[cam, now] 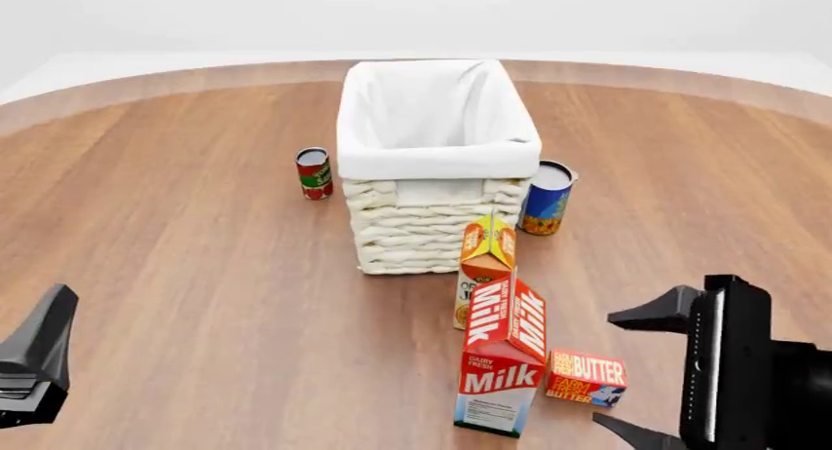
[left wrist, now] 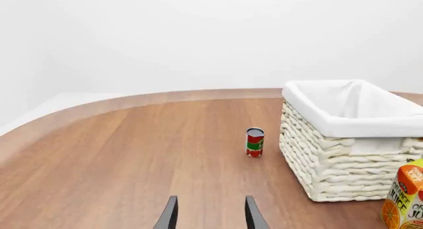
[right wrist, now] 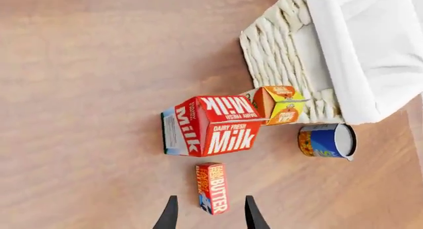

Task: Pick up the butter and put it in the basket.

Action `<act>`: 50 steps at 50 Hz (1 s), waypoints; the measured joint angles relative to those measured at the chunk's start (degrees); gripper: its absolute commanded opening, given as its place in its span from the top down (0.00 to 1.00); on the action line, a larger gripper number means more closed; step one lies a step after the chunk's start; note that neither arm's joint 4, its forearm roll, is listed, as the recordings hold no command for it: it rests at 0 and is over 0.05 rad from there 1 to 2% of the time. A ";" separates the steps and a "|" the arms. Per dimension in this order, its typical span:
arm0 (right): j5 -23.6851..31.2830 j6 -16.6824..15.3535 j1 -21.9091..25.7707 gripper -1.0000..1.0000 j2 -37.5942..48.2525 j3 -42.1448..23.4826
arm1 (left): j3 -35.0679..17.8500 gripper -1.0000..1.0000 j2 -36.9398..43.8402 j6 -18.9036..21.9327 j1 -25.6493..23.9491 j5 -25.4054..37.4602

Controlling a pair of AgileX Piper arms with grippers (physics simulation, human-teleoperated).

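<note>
The butter is a small flat orange-red box lying on the table right of the milk carton. In the right wrist view the butter lies just ahead of my right gripper, its near end between the open fingertips. In the front view my right gripper is open beside the butter; I cannot tell if they touch. The cream wicker basket with a white liner stands behind, mid-table, and it also shows in the right wrist view and the left wrist view. My left gripper is open and empty at the near left, and it also shows in its own wrist view.
An orange juice carton stands between the milk carton and the basket. A red can stands left of the basket, a blue can right of it. The wooden table has a curved far edge.
</note>
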 measured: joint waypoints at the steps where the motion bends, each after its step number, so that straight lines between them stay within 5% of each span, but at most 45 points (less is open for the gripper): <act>1: 0.14 0.90 -0.17 0.00 0.30 -0.34 | 0.00 0.00 0.00 0.00 0.00 0.00; 16: -0.91 8.19 -4.25 0.00 5.45 0.19 | 0.00 0.00 0.00 0.00 0.00 0.00; 50: -6.16 5.24 -9.42 0.00 10.94 5.23 | 0.00 0.00 0.00 0.00 0.00 0.00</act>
